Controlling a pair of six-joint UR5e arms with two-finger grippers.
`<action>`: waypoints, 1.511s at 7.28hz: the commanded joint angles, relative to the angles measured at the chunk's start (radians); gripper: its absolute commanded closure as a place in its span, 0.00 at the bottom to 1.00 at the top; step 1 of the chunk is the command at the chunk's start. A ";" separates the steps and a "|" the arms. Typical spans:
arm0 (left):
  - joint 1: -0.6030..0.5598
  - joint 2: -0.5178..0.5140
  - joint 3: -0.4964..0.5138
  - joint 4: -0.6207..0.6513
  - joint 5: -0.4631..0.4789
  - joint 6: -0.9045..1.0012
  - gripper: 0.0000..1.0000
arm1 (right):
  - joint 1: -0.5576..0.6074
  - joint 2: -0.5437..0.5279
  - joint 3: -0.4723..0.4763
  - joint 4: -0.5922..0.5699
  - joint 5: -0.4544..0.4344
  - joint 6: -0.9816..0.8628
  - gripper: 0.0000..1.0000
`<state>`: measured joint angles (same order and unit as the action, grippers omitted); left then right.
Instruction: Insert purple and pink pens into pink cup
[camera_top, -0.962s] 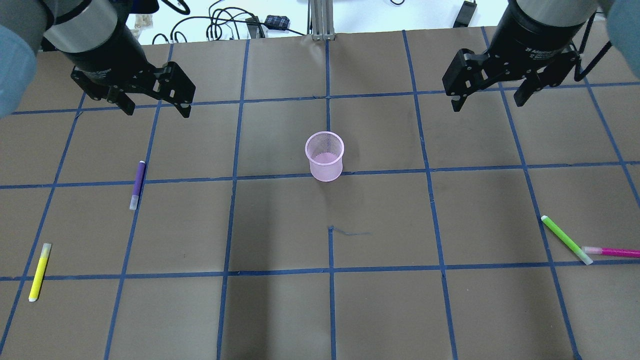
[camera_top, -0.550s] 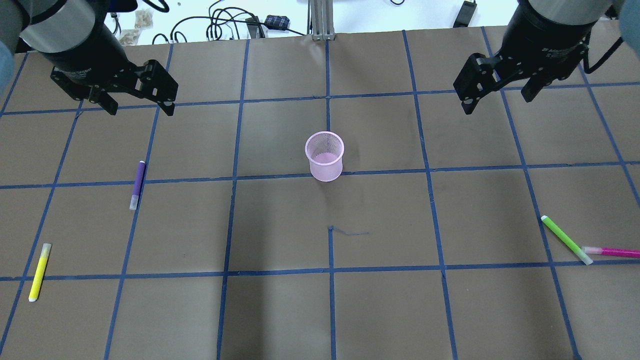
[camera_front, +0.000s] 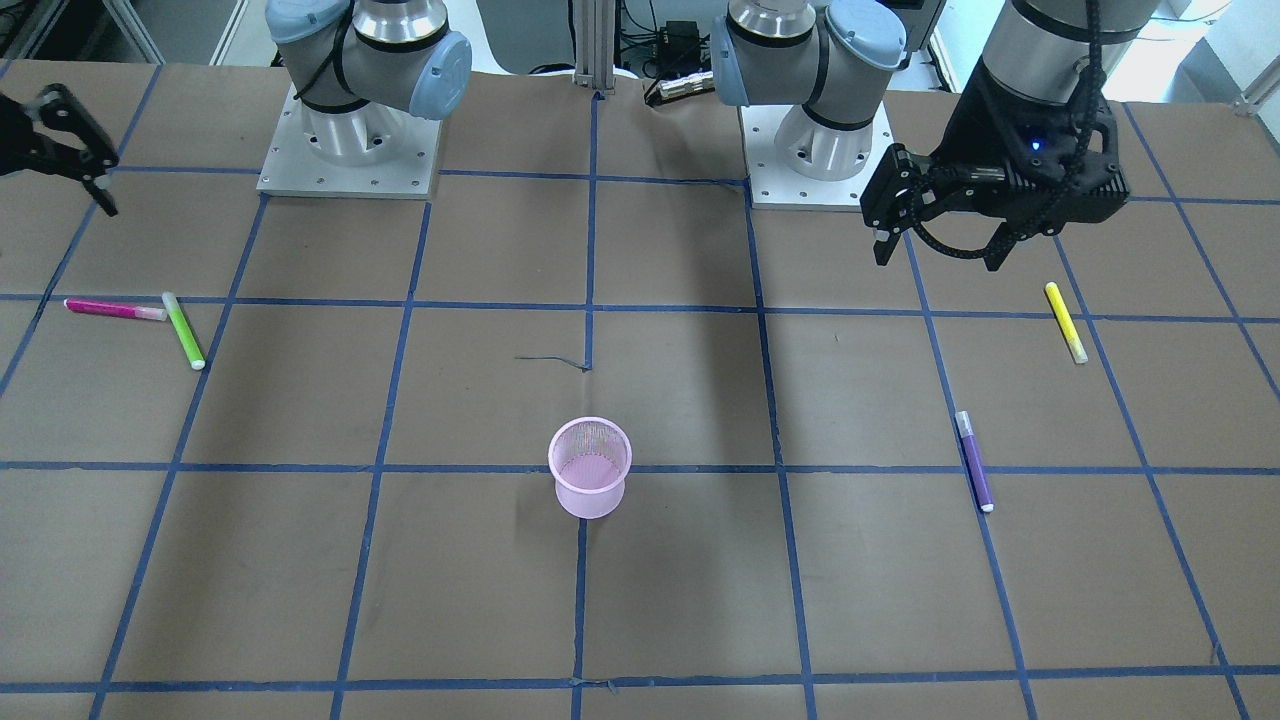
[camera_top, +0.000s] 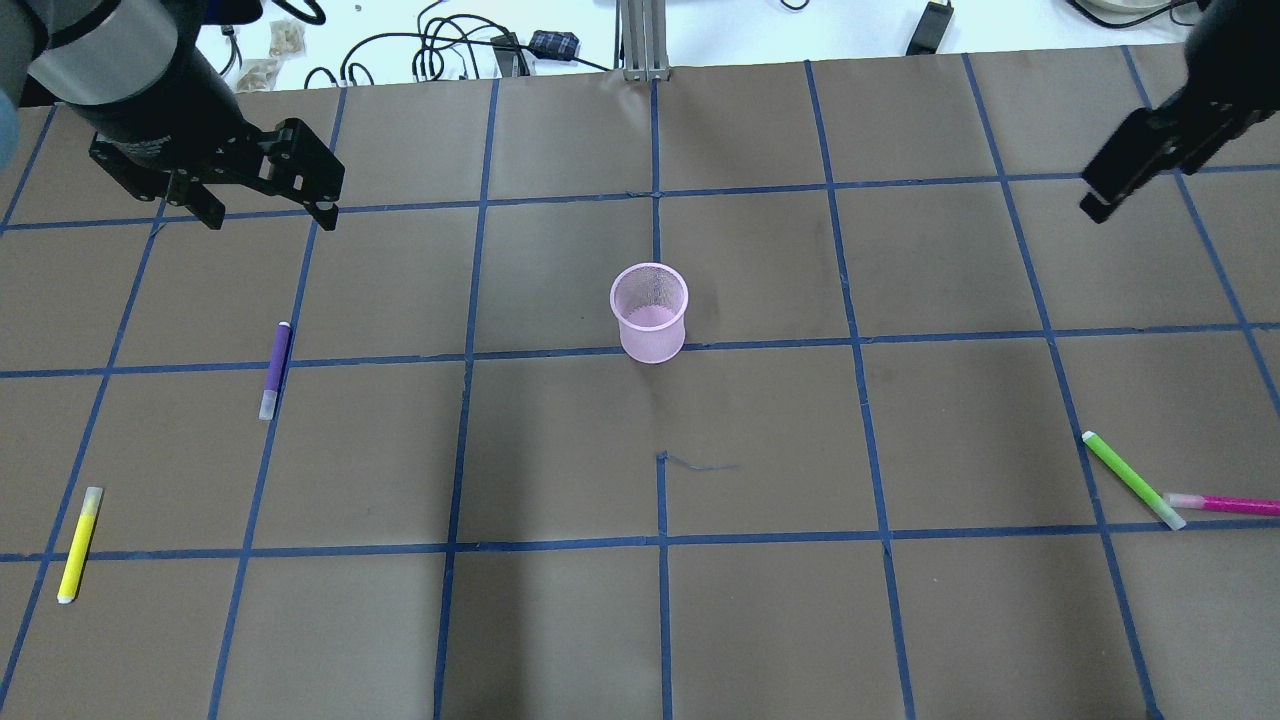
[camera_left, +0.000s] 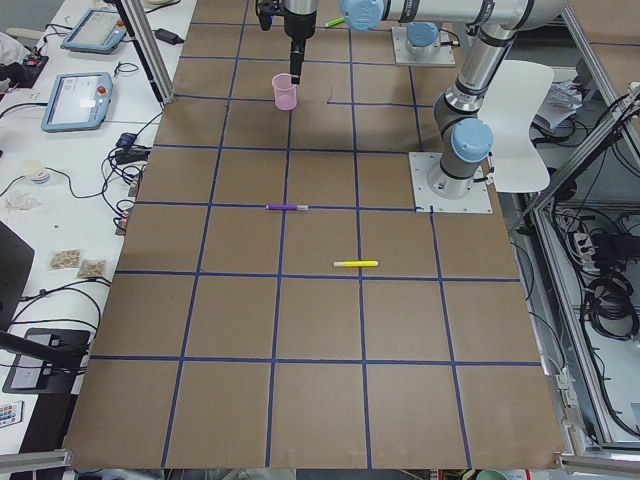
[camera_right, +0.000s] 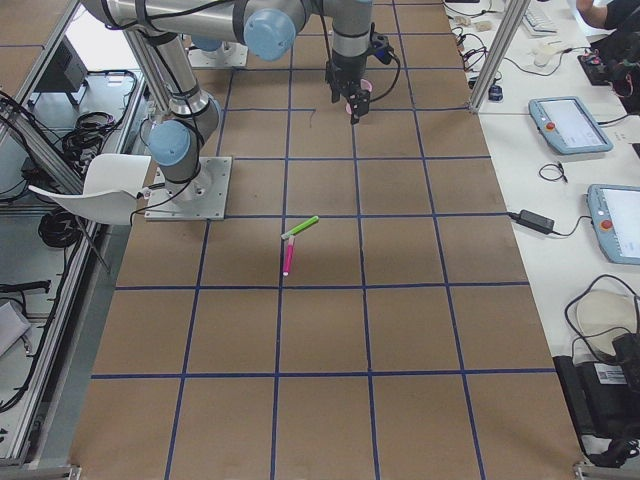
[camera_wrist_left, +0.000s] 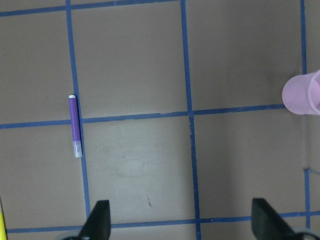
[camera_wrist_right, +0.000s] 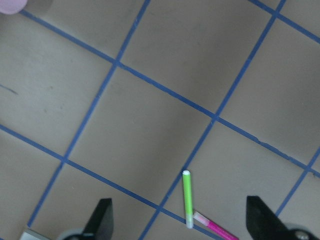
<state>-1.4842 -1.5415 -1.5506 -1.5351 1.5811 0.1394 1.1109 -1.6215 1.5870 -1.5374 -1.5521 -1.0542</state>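
The pink mesh cup (camera_top: 650, 312) stands upright and empty at the table's middle; it also shows in the front view (camera_front: 590, 468). The purple pen (camera_top: 274, 370) lies flat on the left side, and shows in the left wrist view (camera_wrist_left: 75, 126). My left gripper (camera_top: 268, 212) is open and empty, raised behind the purple pen. The pink pen (camera_top: 1225, 504) lies at the right edge, its cap end touching a green pen (camera_top: 1133, 479). My right gripper (camera_wrist_right: 176, 199) is open and empty, high at the far right, with both pens below it in its wrist view.
A yellow pen (camera_top: 79, 544) lies at the near left. Blue tape lines grid the brown table. Cables and a metal post (camera_top: 640, 40) sit past the far edge. The arm bases (camera_front: 350, 150) stand at the robot's side.
My right gripper has swung to the right, now partly out of the overhead view. My left gripper has barely moved. The pens and the cup have not moved.
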 joint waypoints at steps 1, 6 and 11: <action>-0.001 0.001 0.004 0.006 0.003 -0.004 0.00 | -0.292 0.000 0.146 -0.111 0.058 -0.546 0.09; 0.004 0.006 -0.008 0.006 0.004 0.002 0.00 | -0.673 0.289 0.263 -0.225 0.308 -1.309 0.24; 0.012 0.003 -0.009 0.009 0.003 -0.003 0.00 | -0.732 0.371 0.310 -0.151 0.234 -1.781 0.24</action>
<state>-1.4740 -1.5375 -1.5584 -1.5257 1.5834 0.1371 0.3803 -1.2583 1.8772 -1.6887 -1.3028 -2.7293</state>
